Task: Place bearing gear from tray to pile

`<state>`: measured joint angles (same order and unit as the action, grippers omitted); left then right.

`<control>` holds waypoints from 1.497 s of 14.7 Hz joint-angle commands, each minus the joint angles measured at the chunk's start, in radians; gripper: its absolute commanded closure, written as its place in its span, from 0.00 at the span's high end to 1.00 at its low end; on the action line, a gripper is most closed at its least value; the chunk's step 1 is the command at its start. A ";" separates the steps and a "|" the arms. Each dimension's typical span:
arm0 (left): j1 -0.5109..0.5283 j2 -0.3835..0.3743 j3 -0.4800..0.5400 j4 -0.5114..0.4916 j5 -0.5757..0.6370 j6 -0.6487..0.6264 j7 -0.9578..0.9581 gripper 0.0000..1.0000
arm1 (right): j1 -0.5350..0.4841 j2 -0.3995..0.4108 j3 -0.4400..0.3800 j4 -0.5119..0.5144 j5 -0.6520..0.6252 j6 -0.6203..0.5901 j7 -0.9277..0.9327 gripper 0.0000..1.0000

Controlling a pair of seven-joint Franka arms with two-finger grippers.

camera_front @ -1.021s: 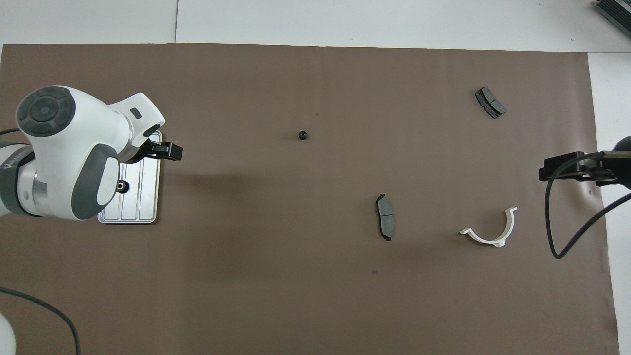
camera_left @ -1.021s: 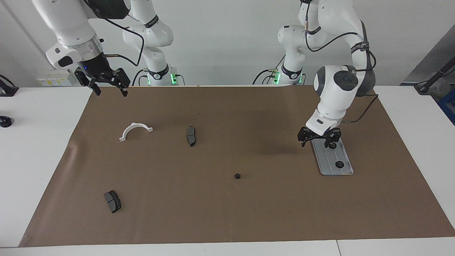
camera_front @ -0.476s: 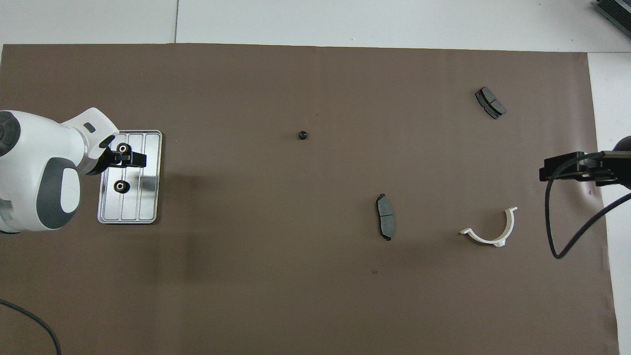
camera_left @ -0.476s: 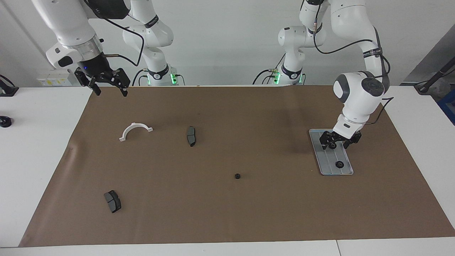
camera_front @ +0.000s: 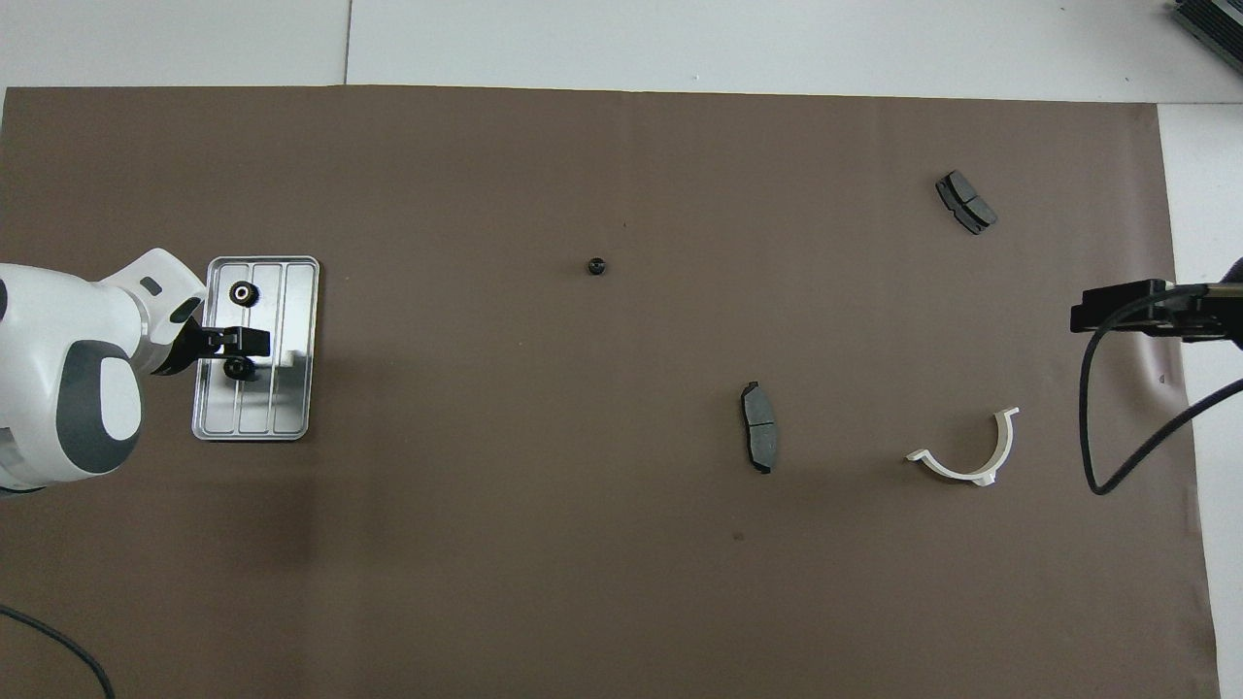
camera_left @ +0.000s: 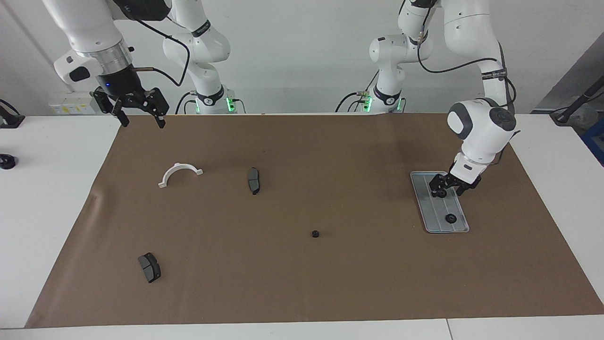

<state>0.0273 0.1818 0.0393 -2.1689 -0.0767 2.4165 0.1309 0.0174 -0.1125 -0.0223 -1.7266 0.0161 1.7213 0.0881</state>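
The silver ridged tray (camera_left: 436,210) lies toward the left arm's end of the brown mat; it also shows in the overhead view (camera_front: 286,398). Two black bearing gears rest on it, one at its end farther from the robots (camera_left: 450,218) (camera_front: 241,293) and one nearer to them (camera_left: 440,192) (camera_front: 236,369). My left gripper (camera_left: 449,188) (camera_front: 238,342) is open, low over the tray at the nearer gear. A third gear (camera_left: 315,233) (camera_front: 596,265) lies on the mat mid-table. My right gripper (camera_left: 140,118) (camera_front: 1117,316) waits open, raised.
The pile lies toward the right arm's end: a white half-ring bracket (camera_left: 179,174) (camera_front: 966,451), a dark brake pad (camera_left: 254,180) (camera_front: 759,439) beside it, and another pad (camera_left: 149,267) (camera_front: 965,202) farther from the robots. The brown mat (camera_left: 302,283) covers the table.
My left gripper has swung from the tray's mid-table side over the tray and dropped low at the nearer gear. Both tray gears stay in place. My right gripper rose slightly.
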 commanded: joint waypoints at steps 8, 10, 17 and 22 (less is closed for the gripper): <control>0.014 -0.028 -0.010 -0.075 -0.021 0.029 0.027 0.70 | 0.225 0.344 0.022 0.059 0.068 0.502 0.227 1.00; 0.014 -0.028 -0.010 -0.075 -0.021 0.021 0.027 0.68 | 0.282 0.420 0.022 0.077 0.074 0.610 0.300 1.00; 0.022 -0.028 -0.009 -0.040 -0.021 0.009 0.125 0.00 | 0.460 0.799 0.022 0.363 -0.091 0.733 0.435 1.00; -0.010 -0.025 -0.018 0.119 -0.020 -0.112 0.113 0.00 | 0.519 0.870 0.022 0.346 -0.174 0.888 0.481 1.00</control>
<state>0.0318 0.1642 0.0249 -2.1132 -0.0774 2.3662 0.2209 0.5319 0.7364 -0.0001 -1.4073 -0.1191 2.5807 0.5620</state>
